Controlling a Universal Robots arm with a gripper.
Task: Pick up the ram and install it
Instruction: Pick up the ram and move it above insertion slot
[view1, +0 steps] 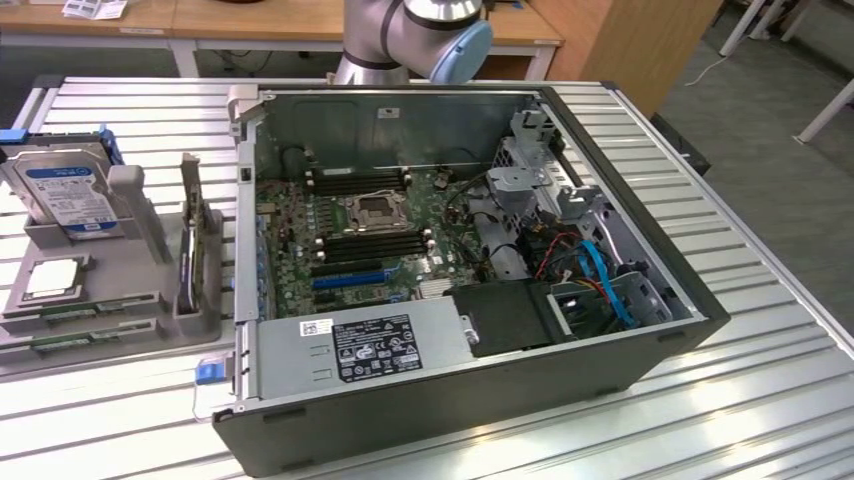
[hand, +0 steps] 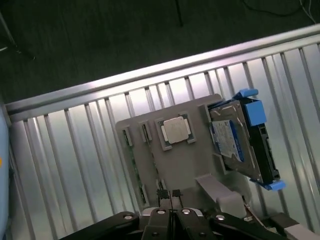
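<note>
The tool (hand: 170, 195) hangs above the grey parts holder (hand: 195, 112) with its two fingers pressed together and nothing between them, so no grasp has been made. It sits over the near end of the holder rather than over the computer, which suggests the pickup stage of the job is the one in hand.

The ram (view1: 80, 310) is in that holder, at the exterior view's left of the worktop (view1: 747, 400). It shows as a thin green strip seated on edge in a narrow groove, with a second similar strip in the groove beside it. Standing the sticks on edge leaves their long upper rim free for a pinch from above and stops them sliding.

The same holder carries a square silver CPU chip (hand: 176, 130) in a shallow pocket and a hard drive (hand: 230, 140) in a blue-cornered caddy, propped at a tilt.

The open computer case (view1: 467, 400) lies on its side just beside the holder, motherboard (view1: 287, 215) facing up. That puts the black memory slots (view1: 378, 243) next to the processor socket within reach from straight overhead. They look unfilled.
</note>
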